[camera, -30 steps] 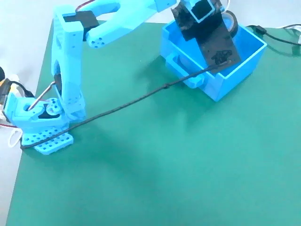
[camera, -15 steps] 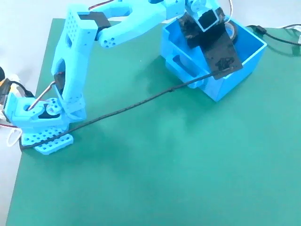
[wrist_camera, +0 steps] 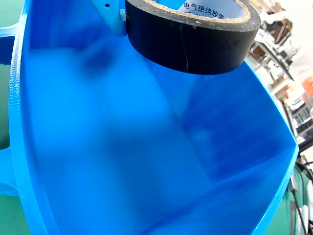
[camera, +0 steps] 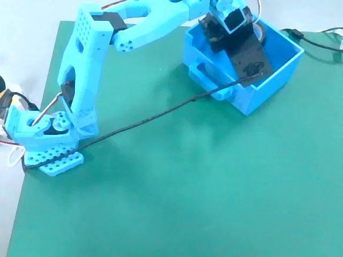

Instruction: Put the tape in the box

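The bright blue box [camera: 261, 97] stands at the far right of the green mat in the fixed view. My gripper [camera: 256, 33] reaches down into it from above, and a dark edge of the tape [camera: 261, 33] shows beside it. In the wrist view the black tape roll [wrist_camera: 195, 41], with a pale printed core, hangs at the top of the picture over the box's inner walls [wrist_camera: 73, 122]. A blue finger [wrist_camera: 110, 12] presses its left side. The roll is held above the box floor. The other finger is hidden.
The arm's base [camera: 48, 142] sits at the mat's left edge. A black cable [camera: 144, 122] runs from the base across the green mat [camera: 187, 193] to the box's near rim. More cables [camera: 321, 40] lie on the white table right of the box.
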You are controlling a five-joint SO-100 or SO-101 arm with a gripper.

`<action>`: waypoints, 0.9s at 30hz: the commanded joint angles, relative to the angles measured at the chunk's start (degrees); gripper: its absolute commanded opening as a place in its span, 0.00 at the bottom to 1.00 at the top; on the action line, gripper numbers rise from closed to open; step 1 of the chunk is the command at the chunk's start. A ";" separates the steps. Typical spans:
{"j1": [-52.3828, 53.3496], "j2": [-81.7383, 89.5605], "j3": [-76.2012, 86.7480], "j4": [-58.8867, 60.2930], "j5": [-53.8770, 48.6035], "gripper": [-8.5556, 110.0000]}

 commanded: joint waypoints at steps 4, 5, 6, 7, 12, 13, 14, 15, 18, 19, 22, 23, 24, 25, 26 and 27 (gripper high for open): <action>-0.97 0.88 -5.45 -1.93 0.44 0.21; -0.97 0.88 -5.45 -1.93 0.70 0.22; -0.97 0.88 -5.45 -1.93 0.79 0.24; -0.97 0.79 -5.45 -1.93 0.88 0.26; -0.97 0.70 -5.45 -1.93 0.97 0.31; -0.97 0.70 -5.45 -1.93 0.97 0.31; -0.88 0.62 -5.45 -1.93 0.97 0.31; -0.88 0.62 -5.45 -1.93 0.97 0.31; -0.70 0.62 -5.45 -1.93 0.97 0.31; -0.70 0.62 -5.45 -1.93 0.97 0.31; -0.44 0.62 -5.45 -1.93 0.97 0.31; -0.18 0.62 -5.45 -1.93 0.97 0.31; 0.09 0.62 -5.45 -1.93 0.97 0.31; 0.44 0.62 -5.45 -1.85 0.97 0.31; 0.88 0.62 -5.45 -1.58 0.97 0.31; 1.41 0.79 -5.45 -1.41 0.97 0.31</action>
